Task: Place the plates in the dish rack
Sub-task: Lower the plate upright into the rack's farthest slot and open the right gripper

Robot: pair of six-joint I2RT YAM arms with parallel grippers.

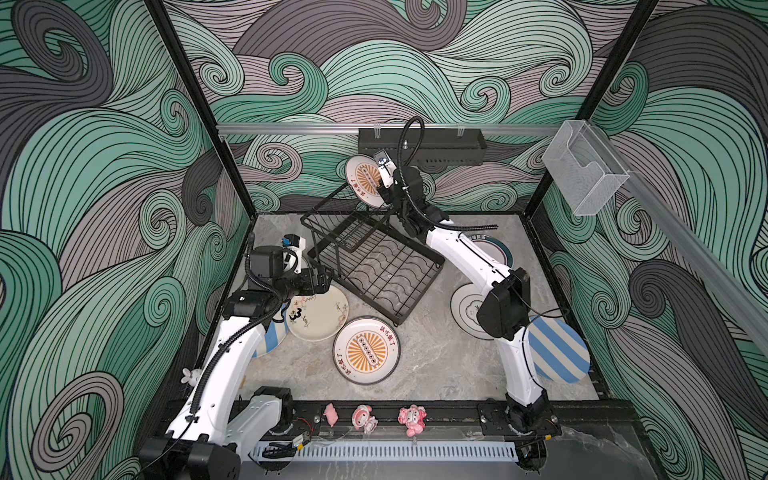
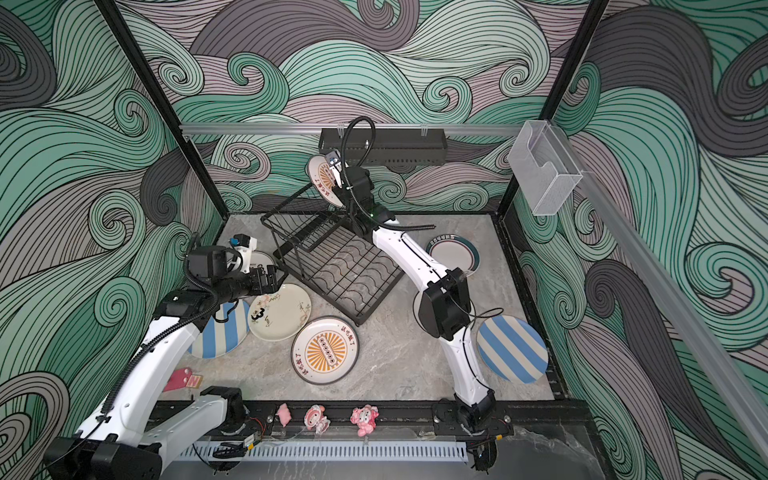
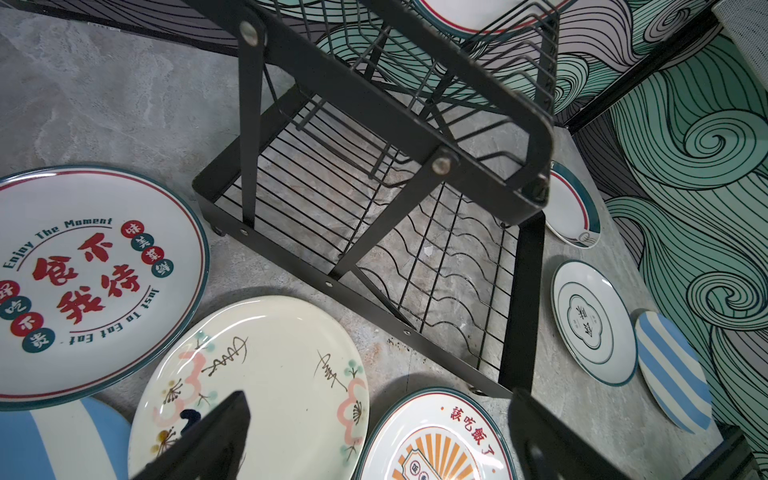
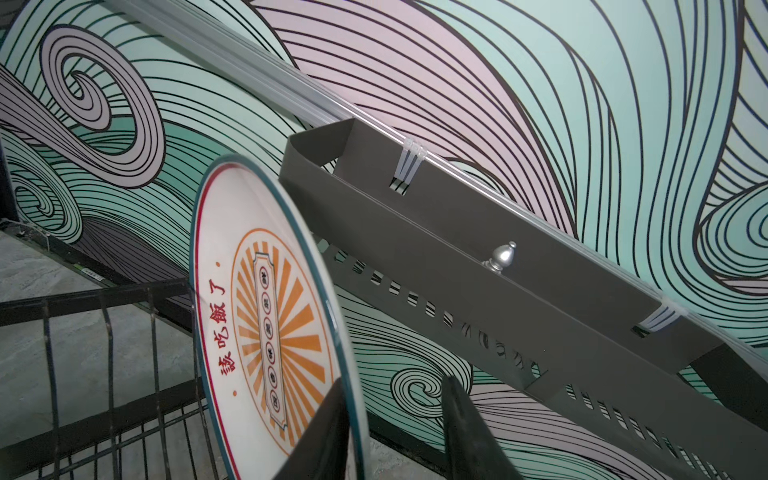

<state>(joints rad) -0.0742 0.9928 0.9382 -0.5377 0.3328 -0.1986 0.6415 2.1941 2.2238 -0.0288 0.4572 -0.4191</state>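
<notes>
Right hand (image 4: 395, 419) open around the rim of an upright sunburst plate (image 1: 366, 179) in the dish rack (image 1: 376, 266).
In the right wrist view the jaws stand apart. The plate's rim lies between them, with a clear gap to one finger. In both top views the plate stands on edge at the rack's upper basket (image 1: 345, 226), above centre frame. The left hand (image 1: 323, 281), jaws wide, hovers at centre left over a cream plate (image 1: 318, 316). A second sunburst plate (image 1: 365, 351) lies flat on the desk (image 1: 436, 365), lower centre.

Overhead pair, wrist close-ups sharing rack (image 1: 370, 257)
</notes>
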